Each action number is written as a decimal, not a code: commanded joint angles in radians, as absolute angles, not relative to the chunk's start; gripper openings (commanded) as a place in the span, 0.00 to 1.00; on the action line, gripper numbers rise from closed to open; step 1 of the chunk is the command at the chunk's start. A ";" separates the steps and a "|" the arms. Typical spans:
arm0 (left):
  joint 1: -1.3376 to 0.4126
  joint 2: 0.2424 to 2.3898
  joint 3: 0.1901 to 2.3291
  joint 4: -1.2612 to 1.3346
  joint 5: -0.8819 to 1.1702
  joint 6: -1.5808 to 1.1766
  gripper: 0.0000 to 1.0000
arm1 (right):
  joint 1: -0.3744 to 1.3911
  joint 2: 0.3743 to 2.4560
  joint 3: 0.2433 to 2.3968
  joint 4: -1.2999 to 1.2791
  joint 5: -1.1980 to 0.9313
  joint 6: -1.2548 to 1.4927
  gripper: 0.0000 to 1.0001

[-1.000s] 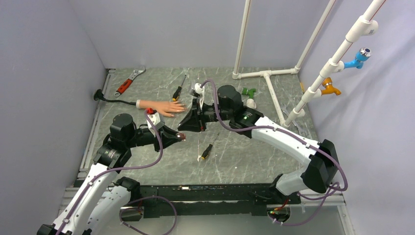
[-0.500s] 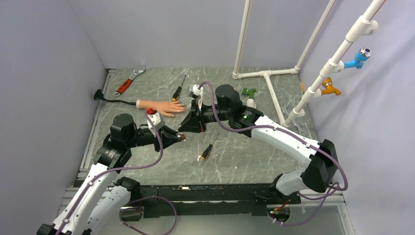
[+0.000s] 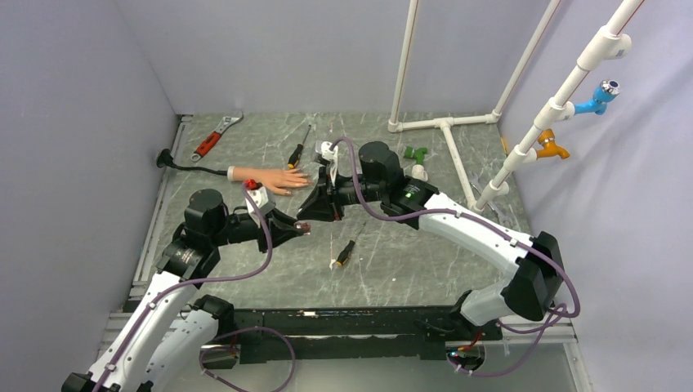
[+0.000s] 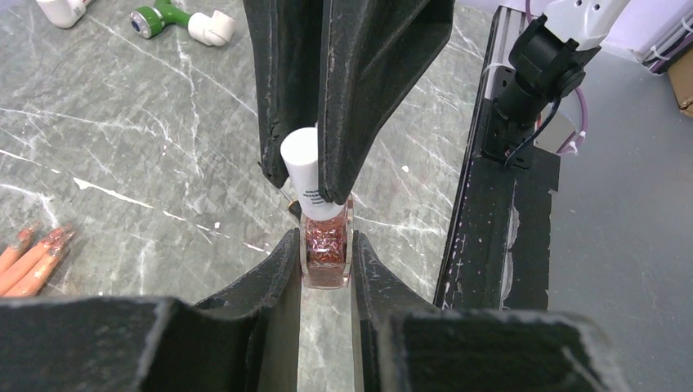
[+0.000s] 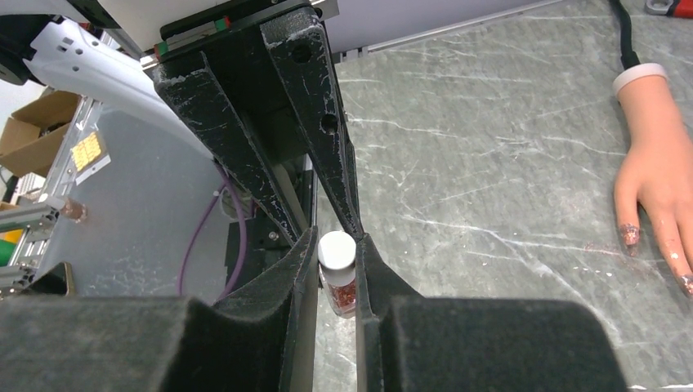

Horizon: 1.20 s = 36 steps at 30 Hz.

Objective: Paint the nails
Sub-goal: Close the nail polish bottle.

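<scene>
Your left claw [image 3: 299, 229] and right claw [image 3: 306, 215] were tip to tip above the counter [image 3: 409, 253], near the mannequin hand [image 3: 276, 180]; a screwdriver [image 3: 344, 254] lay close by.

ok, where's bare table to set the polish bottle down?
Best: the near strip between the near screwdriver and the right arm. Also back centre, between the far screwdriver and the white pipe frame. Crowded: around the mannequin hand and the pipe fittings.

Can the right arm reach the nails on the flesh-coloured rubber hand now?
Probably not yet: nothing blocks the nails, but the right gripper is shut on the white cap of the glittery polish bottle that the left gripper clamps.
</scene>
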State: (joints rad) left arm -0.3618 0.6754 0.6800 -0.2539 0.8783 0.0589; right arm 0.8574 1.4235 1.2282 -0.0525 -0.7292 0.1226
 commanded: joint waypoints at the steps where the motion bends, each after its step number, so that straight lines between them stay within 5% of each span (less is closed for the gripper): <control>1: -0.365 0.665 0.727 -0.192 0.915 0.043 0.00 | 0.863 1.443 1.253 -0.053 -0.736 0.077 0.00; 22: -0.319 0.642 0.726 -0.167 0.889 0.008 0.00 | 0.864 1.435 1.222 -0.094 -0.716 0.020 0.00; 36: -0.293 0.625 0.723 -0.173 0.761 -0.027 0.00 | 0.930 1.444 1.231 -0.115 -0.457 0.091 0.00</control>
